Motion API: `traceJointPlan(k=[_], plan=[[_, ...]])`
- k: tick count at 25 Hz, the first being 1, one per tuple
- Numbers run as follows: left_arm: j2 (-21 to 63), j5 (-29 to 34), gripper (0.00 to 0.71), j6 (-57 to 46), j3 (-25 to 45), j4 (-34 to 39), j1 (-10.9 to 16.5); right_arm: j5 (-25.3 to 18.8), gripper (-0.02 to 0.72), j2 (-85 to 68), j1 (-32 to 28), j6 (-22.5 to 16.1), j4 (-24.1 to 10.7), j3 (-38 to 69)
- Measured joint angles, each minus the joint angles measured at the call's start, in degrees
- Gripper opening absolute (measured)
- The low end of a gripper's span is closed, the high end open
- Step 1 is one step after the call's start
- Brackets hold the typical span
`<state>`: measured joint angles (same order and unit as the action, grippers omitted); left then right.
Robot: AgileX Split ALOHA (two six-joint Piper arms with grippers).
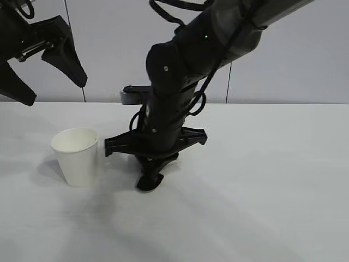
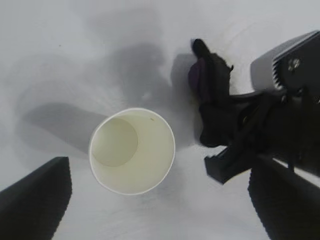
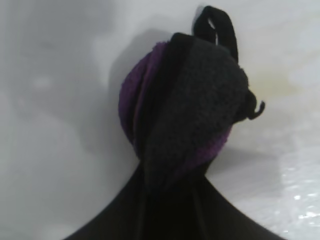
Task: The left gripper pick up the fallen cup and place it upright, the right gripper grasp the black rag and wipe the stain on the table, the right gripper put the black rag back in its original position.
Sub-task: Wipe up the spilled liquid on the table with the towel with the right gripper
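cups: one, white paper cup (image 1: 76,155) standing upright, mouth up, on the table (image 1: 272,180), toward its left side and nearer the far edge than the near one; inside looks empty in the left wrist view (image 2: 132,150)
rags: one, black rag (image 3: 187,115) with purple folds, bunched, pressed down on the table just right of the cup, not touching it (image 2: 210,80)
stains: one faint yellowish mark, the stain (image 3: 272,85), on the table right beside the rag; its full outline cannot be made out
grippers: two
right gripper (image 1: 150,179): pointing steeply down, fingers clenched on the rag, their tips hidden in the cloth; the rag sits between the tips and the tabletop
left gripper (image 1: 52,84): raised above the table's far left corner, over and behind the cup, fingers spread wide, grasping nothing and touching nothing; the cup lies below the gap between its two fingers (image 2: 35,200) in the left wrist view
table: one, plain white, carrying the cup and the rag
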<state>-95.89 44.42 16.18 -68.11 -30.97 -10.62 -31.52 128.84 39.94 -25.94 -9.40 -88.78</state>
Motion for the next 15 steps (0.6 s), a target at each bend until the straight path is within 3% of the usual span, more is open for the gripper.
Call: traceJointPlan(k=[5, 15], plan=[[0.0, 0.4, 0.693, 0.0, 0.0, 0.0, 0.0, 0.4, 0.106, 0.0, -1.7, 0.0, 1.0, 0.0], [0.0, 0.4, 0.693, 0.0, 0.0, 0.0, 0.0, 0.9, 0.106, 0.0, -15.0, 0.0, 0.8, -0.1]])
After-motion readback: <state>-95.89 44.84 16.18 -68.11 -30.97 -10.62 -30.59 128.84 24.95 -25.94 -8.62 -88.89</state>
